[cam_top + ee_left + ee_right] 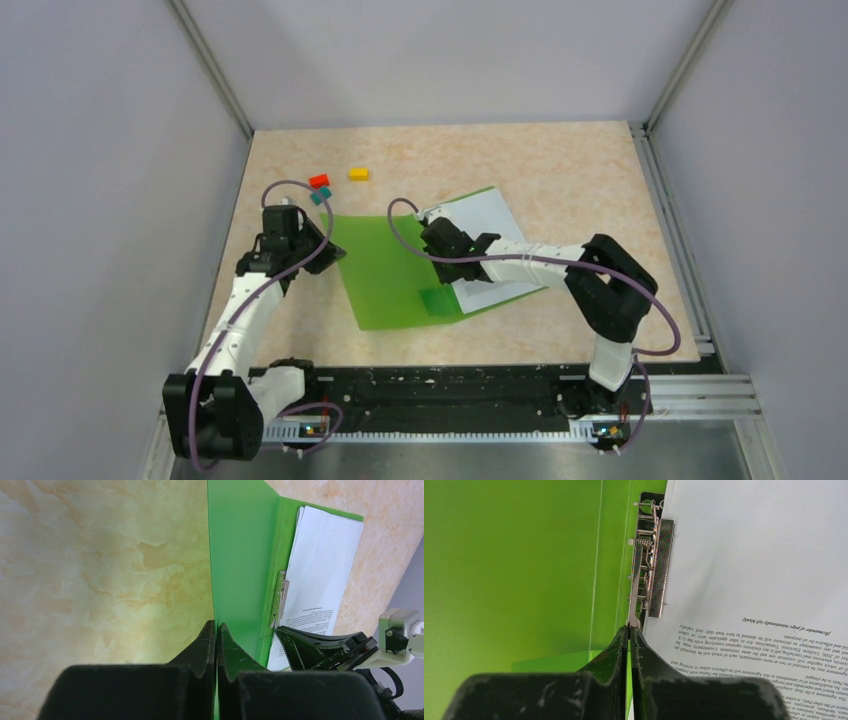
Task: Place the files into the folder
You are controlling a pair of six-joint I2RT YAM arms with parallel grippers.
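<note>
Seeing folder (385, 275) open on table (560, 170), centre of top view. Got files (480, 225) lying on its right half, edge just beside metal clip (651, 555) on spine. Reading left gripper (216, 626) as clamped on left cover's edge, at folder's 9 o'clock side, green sheet pinched between fingers. Reading right gripper (629, 628) as closed tight, tips touching clip's near end, files at its 2 o'clock; can't tell whether lever is pinched. Noting red block (319, 181) and teal block (321, 197) at 12 o'clock of left gripper, yellow block (358, 173) beside them.
</note>
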